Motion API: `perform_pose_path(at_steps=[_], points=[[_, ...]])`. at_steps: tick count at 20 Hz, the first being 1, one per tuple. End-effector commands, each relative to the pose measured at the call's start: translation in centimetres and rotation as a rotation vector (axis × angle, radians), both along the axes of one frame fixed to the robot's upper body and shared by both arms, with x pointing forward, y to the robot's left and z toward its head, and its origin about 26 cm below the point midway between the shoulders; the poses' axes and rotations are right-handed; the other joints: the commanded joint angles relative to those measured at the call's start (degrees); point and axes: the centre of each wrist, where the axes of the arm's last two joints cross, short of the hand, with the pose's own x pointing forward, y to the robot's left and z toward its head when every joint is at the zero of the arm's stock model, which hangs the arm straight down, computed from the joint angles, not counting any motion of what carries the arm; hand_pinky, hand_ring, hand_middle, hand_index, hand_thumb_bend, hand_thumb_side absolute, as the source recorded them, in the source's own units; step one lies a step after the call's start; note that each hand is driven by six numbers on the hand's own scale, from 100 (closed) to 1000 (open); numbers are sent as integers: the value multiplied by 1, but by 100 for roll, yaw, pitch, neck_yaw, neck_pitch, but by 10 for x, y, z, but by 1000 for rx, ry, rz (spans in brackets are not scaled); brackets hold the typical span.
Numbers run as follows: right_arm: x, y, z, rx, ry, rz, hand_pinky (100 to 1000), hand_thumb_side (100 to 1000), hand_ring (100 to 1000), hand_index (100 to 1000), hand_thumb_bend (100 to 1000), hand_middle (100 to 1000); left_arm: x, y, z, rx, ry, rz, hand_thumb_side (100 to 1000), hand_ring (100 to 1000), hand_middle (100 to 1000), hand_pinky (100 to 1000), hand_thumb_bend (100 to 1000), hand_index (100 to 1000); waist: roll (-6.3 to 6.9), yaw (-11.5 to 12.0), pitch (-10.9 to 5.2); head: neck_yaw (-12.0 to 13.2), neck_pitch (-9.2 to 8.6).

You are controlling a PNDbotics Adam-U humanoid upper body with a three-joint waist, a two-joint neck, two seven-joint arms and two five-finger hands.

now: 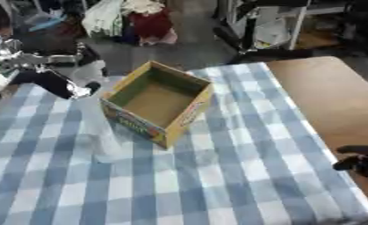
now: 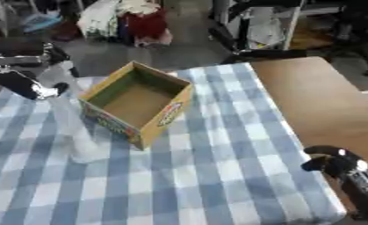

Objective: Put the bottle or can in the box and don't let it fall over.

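Box (image 1: 160, 103) sits open-topped & empty on the checked-cloth bench (image 1: 240, 176), tilted askew to the view. Left hand (image 1: 63, 83) is just beside its left wall w/ something pale & see-through, prob. the bottle (image 1: 91, 72), by its fingers, though I can't tell if they're curled round it. So step looks like carry-to-box: next needs lifting it over the rim, setting it down upright on the box floor. Right hand (image 2: 333, 165) idles at bench's right edge, fingers curled, holding nothing.

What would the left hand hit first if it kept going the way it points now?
Probably the near left wall of the open box. The left hand points right and slightly down toward it, with only checked cloth between. Depth is unclear, so it could pass above the rim.
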Motion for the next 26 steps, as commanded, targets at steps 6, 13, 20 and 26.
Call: perform_pose_path(at_steps=[6, 13, 20, 26], points=[[2, -4, 9, -23, -17, 4, 729, 820, 673, 796, 100, 760, -3, 3, 13, 52, 15, -173, 258, 191, 178, 292, 100, 453, -17, -4, -50, 11, -77], [2, -5, 8, -23, -15, -2, 729, 822, 673, 796, 100, 761, -15, 7, 50, -48, -66, -205, 271, 138, 115, 279, 100, 408, -15, 6, -55, -18, -76], [1, -5, 7, -25, -6, -4, 729, 827, 673, 796, 100, 762, -33, 0, 117, -236, -369, -179, 132, 136, 107, 315, 100, 401, -7, 27, -78, -1, -49], [3, -1, 7, -20, -8, 14, 730, 826, 674, 796, 100, 762, -8, -20, 92, -347, -481, -117, 140, 138, 110, 328, 100, 407, -15, -84, -85, 66, -76]])
